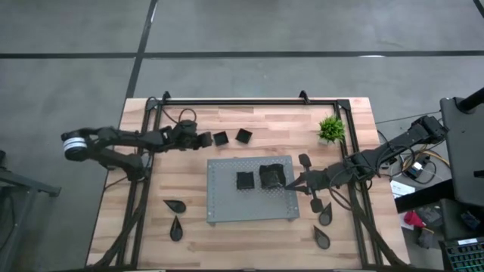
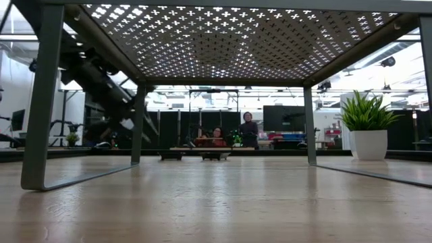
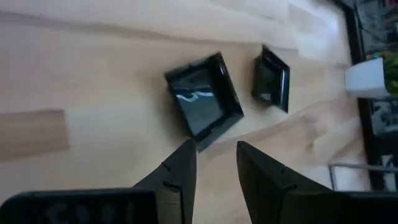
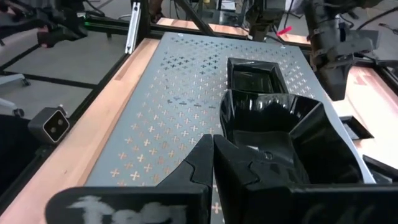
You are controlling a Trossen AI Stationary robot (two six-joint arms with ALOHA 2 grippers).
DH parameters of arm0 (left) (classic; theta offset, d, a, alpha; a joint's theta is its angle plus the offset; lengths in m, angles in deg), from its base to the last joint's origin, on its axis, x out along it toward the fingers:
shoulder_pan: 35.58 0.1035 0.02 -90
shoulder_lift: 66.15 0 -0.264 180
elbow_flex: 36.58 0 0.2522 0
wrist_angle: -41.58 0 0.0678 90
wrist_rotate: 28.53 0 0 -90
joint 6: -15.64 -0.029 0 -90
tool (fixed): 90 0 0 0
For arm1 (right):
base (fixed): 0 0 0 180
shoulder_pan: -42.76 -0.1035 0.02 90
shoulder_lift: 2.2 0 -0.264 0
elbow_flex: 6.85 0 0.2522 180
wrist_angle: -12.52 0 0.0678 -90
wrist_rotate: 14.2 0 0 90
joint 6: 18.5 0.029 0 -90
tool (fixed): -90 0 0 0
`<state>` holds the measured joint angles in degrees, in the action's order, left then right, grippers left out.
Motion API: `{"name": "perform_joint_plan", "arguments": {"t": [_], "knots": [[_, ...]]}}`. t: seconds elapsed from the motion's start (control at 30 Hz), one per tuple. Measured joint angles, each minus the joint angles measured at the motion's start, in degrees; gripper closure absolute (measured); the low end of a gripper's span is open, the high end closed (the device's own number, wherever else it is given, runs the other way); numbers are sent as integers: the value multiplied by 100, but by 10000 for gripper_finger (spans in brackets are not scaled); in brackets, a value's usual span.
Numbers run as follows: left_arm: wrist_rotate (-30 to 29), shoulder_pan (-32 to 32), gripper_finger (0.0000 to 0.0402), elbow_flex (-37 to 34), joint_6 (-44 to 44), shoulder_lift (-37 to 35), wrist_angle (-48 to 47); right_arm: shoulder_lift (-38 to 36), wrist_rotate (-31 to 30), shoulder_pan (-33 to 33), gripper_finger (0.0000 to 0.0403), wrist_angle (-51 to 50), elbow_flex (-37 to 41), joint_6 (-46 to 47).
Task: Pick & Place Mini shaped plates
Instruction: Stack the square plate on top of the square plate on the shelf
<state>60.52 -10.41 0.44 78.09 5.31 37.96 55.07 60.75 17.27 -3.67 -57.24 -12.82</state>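
Two small black square plates [image 1: 220, 138] [image 1: 243, 136] lie flat on the wood near the table's far edge. My left gripper [image 3: 214, 144] is open just left of the nearer square plate [image 3: 204, 99], and nothing lies between its fingers. On the grey perforated board [image 1: 227, 208] rest a square plate [image 1: 245, 180] and a wavy-edged plate [image 1: 272, 175]. My right gripper [image 1: 290, 183] is shut over the board's right part, beside the wavy-edged plate [image 4: 280, 143]. Black teardrop plates lie on the wood left [image 1: 175, 205] and right [image 1: 321, 238] of the board. My right gripper comes in slanting down from the table's right side. Its shut fingers [image 4: 236, 165] stand close against the wavy-edged plate's near rim [image 4: 249, 134]. I cannot tell whether they touch it. The plate rests on the board.
A small green plant in a white pot [image 1: 331, 130] stands at the far right. A black frame [image 1: 249, 100] runs along the table's far edge and sides. The board stands raised on legs [image 2: 44, 101]. People show in the room beyond the table [image 2: 248, 131].
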Motion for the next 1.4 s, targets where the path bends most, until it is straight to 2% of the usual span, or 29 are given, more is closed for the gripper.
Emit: {"name": "perform_joint_plan", "arguments": {"t": [0.33,0.57,0.8,1.4], "knots": [[37,25,294,503,-16,839,-54,7,0,-11,394,-20,7,37],[49,80,294,782,-204,1179,-86,7,0,-11,394,-32,32,37],[148,180,294,894,-299,1189,-611,7,-1,-11,394,-35,44,37],[109,249,294,949,-709,886,-633,9,-2,-11,394,-38,44,65]]}}
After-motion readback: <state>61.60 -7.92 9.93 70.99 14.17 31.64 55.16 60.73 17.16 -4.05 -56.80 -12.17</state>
